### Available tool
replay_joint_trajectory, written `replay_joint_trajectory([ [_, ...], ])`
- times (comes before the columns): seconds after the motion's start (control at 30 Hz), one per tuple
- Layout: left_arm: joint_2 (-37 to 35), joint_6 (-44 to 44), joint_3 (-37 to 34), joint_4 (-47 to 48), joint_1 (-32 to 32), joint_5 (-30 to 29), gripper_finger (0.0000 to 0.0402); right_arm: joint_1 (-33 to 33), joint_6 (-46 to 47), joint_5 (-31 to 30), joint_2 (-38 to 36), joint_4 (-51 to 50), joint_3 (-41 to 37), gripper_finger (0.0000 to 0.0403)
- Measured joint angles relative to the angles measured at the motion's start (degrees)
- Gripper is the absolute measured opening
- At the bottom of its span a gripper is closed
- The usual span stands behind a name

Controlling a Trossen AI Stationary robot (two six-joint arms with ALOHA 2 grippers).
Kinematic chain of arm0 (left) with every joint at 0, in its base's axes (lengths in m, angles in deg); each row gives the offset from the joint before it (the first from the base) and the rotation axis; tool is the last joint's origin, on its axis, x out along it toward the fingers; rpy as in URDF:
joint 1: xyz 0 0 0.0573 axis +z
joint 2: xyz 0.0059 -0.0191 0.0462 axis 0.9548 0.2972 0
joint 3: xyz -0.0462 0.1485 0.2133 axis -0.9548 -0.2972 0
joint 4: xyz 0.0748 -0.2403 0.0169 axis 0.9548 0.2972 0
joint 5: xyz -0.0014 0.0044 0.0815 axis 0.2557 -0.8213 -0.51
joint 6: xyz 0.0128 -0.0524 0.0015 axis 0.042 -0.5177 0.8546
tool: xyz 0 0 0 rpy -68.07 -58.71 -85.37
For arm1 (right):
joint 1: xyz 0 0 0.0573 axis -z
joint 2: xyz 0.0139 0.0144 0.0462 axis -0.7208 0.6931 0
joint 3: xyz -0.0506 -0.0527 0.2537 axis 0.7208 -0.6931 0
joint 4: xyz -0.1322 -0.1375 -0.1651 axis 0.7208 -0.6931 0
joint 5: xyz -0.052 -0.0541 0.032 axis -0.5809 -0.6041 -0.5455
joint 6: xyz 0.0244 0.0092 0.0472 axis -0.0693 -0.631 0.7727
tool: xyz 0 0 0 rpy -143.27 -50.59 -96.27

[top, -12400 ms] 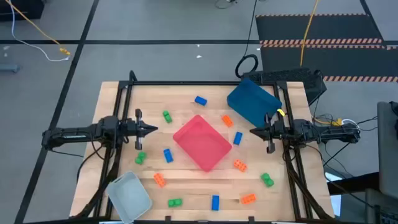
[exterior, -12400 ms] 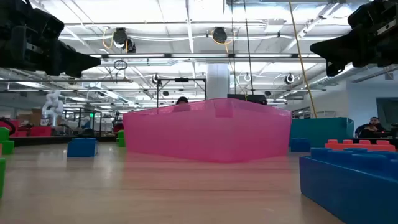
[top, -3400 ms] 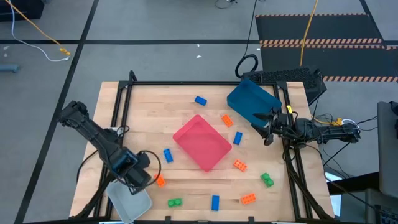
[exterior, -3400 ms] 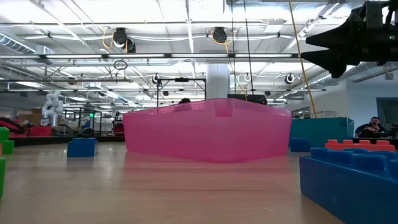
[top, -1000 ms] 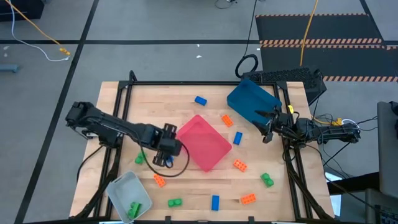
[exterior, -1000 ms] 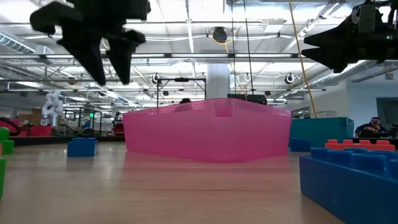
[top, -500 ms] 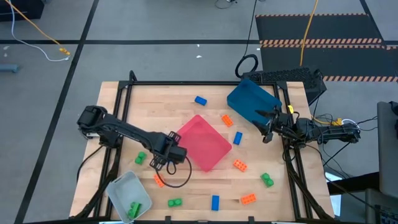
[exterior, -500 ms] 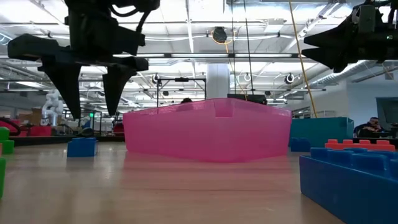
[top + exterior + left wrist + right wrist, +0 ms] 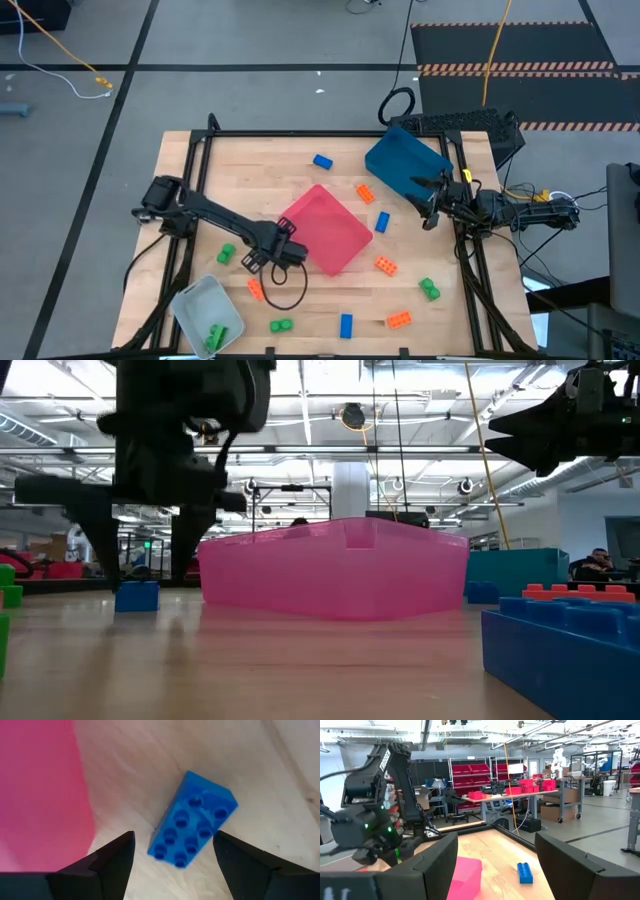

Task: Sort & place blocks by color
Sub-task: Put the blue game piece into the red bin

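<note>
We find a small blue studded plastic brick [image 9: 192,827] lying flat on the pale wooden table [image 9: 240,170], just beside the near-left edge of the pink-red plastic tray [image 9: 325,228]; in the low view the same brick [image 9: 136,596] sits between two dark fingers that reach down on either side of it. The left gripper [image 9: 268,251] hangs directly over this brick, jaws spread wide and straddling it, not clenched on it; in the left wrist view we see clear wood between the left finger and the brick, while the right fingertip meets the brick's edge in the picture. A green brick [image 9: 225,254] lies near the left arm, an orange brick [image 9: 256,290] just in front of the gripper. The pale grey tray [image 9: 196,303] at the front-left corner holds one green brick [image 9: 214,337]. Other green, blue and orange bricks lie scattered around the pink-red tray. The right gripper [image 9: 427,200] waits at the right side beside the dark blue tray [image 9: 400,165], raised off the table, jaws released and holding nothing.
</note>
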State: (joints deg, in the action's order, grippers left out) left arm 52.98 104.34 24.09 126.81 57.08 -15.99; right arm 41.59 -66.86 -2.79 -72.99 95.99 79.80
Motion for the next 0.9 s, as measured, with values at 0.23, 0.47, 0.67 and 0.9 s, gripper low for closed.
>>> replay_joint_trajectory([
  [0.23,2.6,0.2,0.0,-0.6,0.2,0.2,0.027,0.0,0.0,-0.1,0.0,-0.2,0.0,0.026],
  [0.47,2.6,-0.6,0.0,-0.2,-0.4,1.9,0.0171,0.0,0.0,-0.1,0.0,-0.2,0.0,0.026],
  [0.67,2.6,-3.6,0.7,0.8,-0.9,3.9,0.0135,0.0,-0.3,-0.1,0.0,-0.2,0.0,0.026],
  [0.9,2.7,-5.0,11.9,11.9,-0.8,-0.3,0.0135,0.0,-0.3,-0.1,0.0,0.1,0.0,0.026],
])
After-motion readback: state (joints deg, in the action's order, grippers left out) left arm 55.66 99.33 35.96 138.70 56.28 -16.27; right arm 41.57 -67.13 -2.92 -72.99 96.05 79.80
